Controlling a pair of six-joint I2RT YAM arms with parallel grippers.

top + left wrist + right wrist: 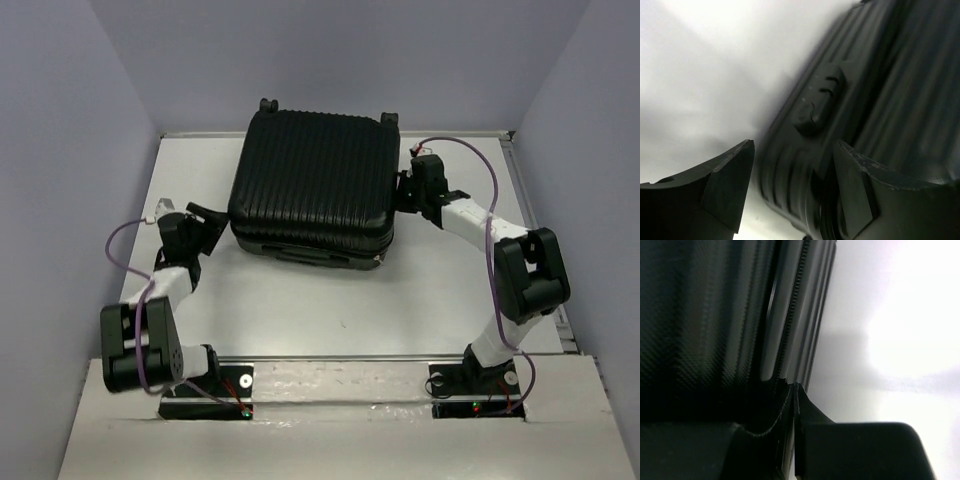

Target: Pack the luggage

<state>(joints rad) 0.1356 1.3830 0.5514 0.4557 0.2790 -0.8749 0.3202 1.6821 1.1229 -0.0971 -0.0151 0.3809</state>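
The luggage [315,180] lies flat on the table [300,310] with its lid down, so packing looks mostly done. My left claw [207,222] gapes wide beside its left edge, gripping nothing. My right claw [412,192] is pinched tight at the zipper seam [795,315]; I judge that zipping is what is left.

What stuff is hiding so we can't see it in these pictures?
Inside of the suitcase: all views, it lies closed.
Whether the shut right jaws pinch anything: right wrist view, too dark by the zipper.
Raised block on the suitcase side: left wrist view, too blurred to name.
Wheels: top view, mostly hidden behind the shell.
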